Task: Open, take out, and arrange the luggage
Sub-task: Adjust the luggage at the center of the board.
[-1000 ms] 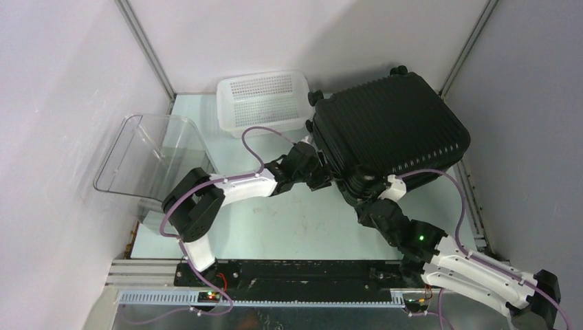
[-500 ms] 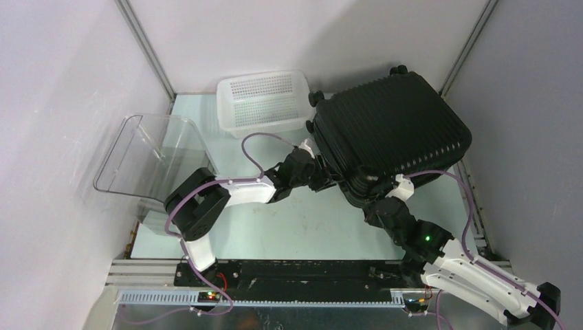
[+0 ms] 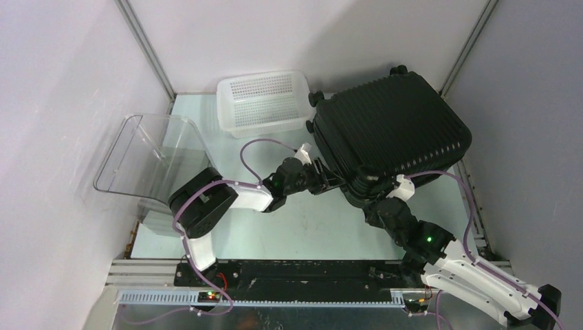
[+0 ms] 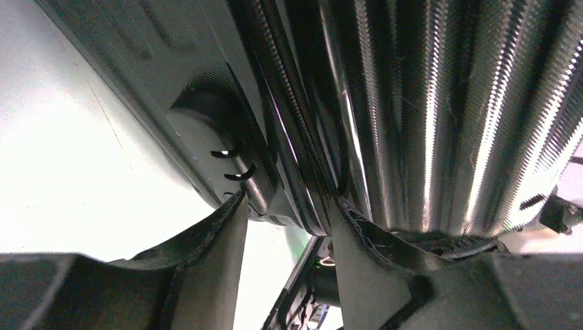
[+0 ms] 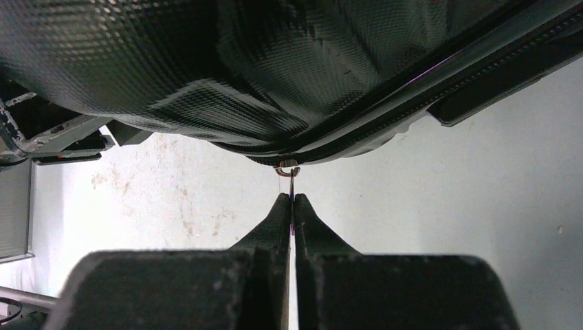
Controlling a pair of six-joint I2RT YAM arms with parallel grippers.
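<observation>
Left gripper [image 4: 285,206] has slid nearer along the luggage [image 3: 392,130] edge.
Luggage lies closed, far right. Left jaws clamp its rim, half-wide; right gripper [image 5: 292,198] pinches the zip pull [image 5: 291,180] tight: unzipping seems only begun.

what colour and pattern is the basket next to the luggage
White basket, perforated with rows of small holes; clearest in the top external view.
</observation>
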